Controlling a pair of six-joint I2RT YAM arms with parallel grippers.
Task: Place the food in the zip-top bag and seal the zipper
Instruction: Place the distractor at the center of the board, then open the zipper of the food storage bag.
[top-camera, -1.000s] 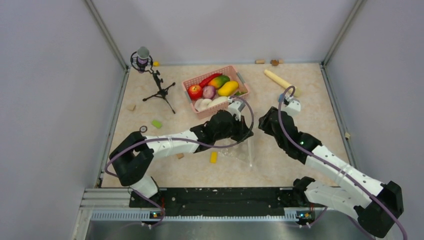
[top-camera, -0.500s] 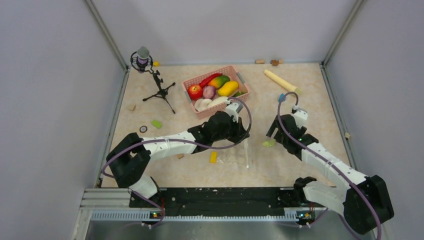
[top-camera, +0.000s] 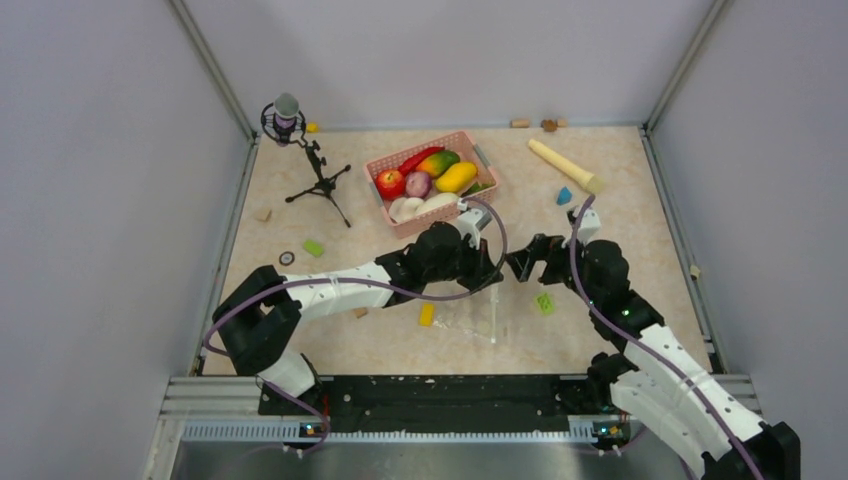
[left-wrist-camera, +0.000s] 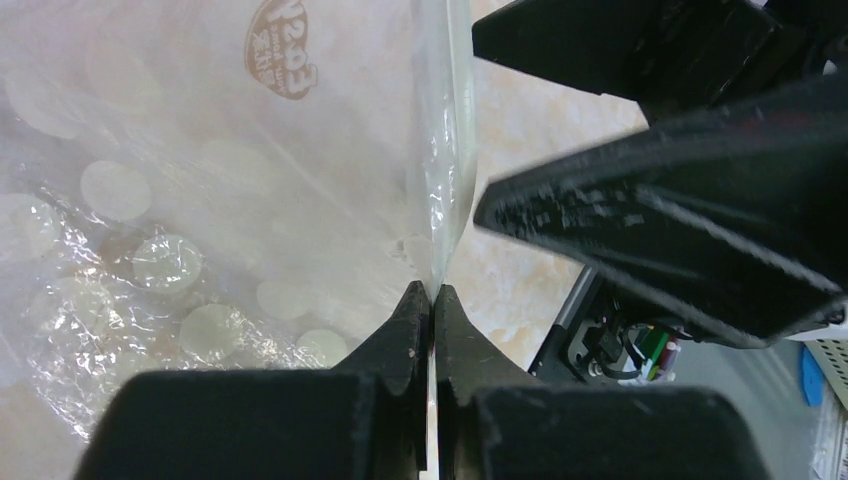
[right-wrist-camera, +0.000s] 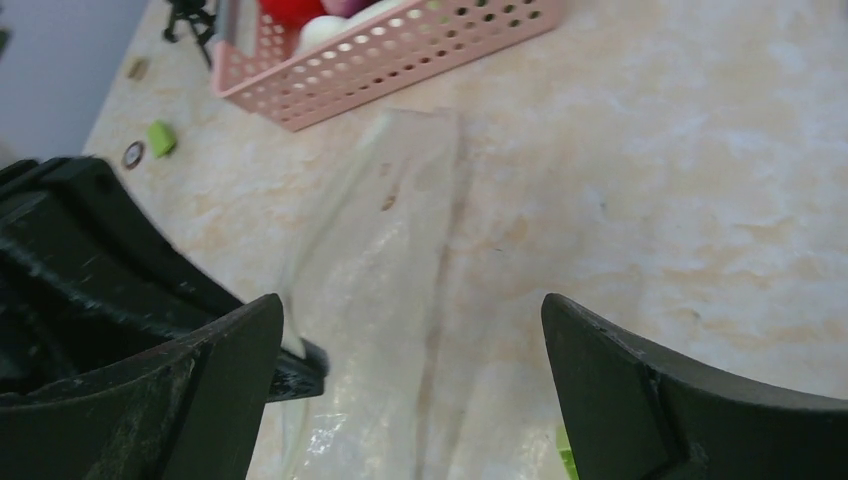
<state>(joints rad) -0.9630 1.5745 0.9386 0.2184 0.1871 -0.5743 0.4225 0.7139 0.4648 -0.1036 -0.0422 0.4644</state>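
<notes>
The left gripper (left-wrist-camera: 432, 302), low in the middle of its wrist view, is clamped on the thin edge of the clear, crinkly, pale-dotted zip-top bag (left-wrist-camera: 180, 200). The right gripper (right-wrist-camera: 412, 320) hangs spread wide over the glossy film at frame centre. This looks like the bag-opening step. Next, the right jaws must catch the opposite lip. The smooth toy food (top-camera: 425, 172) lies in the pink perforated plastic basket (top-camera: 437, 140), upper centre of the top view.

The zip-top bag (left-wrist-camera: 180, 200) is clear, glossy, crinkled plastic film. The basket (right-wrist-camera: 400, 60) is pink perforated plastic. The tabletop (right-wrist-camera: 700, 150) looks smooth, marble-patterned. The right end effector (right-wrist-camera: 412, 320) has matt, grainy black fingers (right-wrist-camera: 690, 400).
</notes>
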